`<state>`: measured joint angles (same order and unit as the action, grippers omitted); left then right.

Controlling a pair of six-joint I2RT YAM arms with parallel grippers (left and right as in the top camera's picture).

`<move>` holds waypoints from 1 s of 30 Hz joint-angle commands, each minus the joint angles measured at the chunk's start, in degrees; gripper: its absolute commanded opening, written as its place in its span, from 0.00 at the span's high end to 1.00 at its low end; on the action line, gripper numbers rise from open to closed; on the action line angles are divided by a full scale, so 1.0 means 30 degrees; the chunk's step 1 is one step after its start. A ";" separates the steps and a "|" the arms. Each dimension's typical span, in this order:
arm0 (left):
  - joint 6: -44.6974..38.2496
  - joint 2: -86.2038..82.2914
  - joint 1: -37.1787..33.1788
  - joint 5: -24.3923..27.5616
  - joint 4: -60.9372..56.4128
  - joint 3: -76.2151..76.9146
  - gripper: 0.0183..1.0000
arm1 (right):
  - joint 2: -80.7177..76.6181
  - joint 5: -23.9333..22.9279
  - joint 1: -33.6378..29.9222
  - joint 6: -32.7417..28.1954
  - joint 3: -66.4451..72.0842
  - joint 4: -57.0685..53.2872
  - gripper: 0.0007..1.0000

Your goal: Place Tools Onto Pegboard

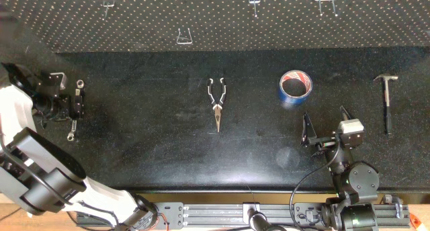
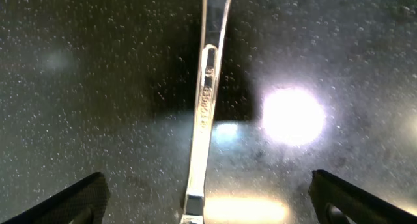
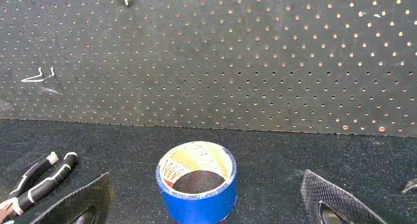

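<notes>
**Since the wrench lies right under the left gripper, the left arm is the one for this grab**

While the other tools wait farther right, the wrench (image 2: 207, 100) lies flat on the table (image 1: 148, 144) at the far left side. Its long way runs from near to far, and its far end tips a little to the right.

The left gripper (image 1: 76, 106) is over the middle of the wrench. It is open wide, with one finger on each side of the thin handle. The fingers are apart from the wrench and hold nothing. I think the next move is to go down a bit and squeeze across the thin way, not along the long way.

The right gripper (image 1: 325, 117) is open too and holds nothing. It is well apart from the wrench. It faces the tape (image 3: 195, 198), which sits just beyond it. The pliers (image 1: 216, 100) lie in the middle and the hammer (image 1: 387, 103) lies at the right.

The pegboard (image 1: 201, 16) stands at the far edge. Its hooks (image 1: 184, 36) hold no tools yet, so I think the job is just starting.
</notes>
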<state>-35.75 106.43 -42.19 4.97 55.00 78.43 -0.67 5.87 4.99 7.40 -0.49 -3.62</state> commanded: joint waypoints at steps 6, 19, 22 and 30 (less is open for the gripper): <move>0.0984 0.2084 0.0379 -0.0007 -0.0561 0.1472 0.01 | 0.0204 -0.0182 0.0117 -0.0197 0.0087 -0.0073 0.06; 0.1785 0.2943 0.1698 -0.0073 -0.1144 0.1515 0.00 | 0.0204 -0.0182 0.0117 -0.0197 0.0087 -0.0073 0.05; 0.1778 0.3031 0.1698 -0.0080 -0.1137 0.1515 0.01 | 0.0204 -0.0182 0.0117 -0.0197 0.0087 -0.0073 0.06; 0.1770 0.3118 0.1698 -0.0576 -0.1195 0.1515 0.01 | 0.0204 -0.0182 0.0117 -0.0197 0.0087 -0.0066 0.06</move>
<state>-31.16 114.41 -36.97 4.47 51.57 81.91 -0.67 5.87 4.99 7.40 -0.49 -3.62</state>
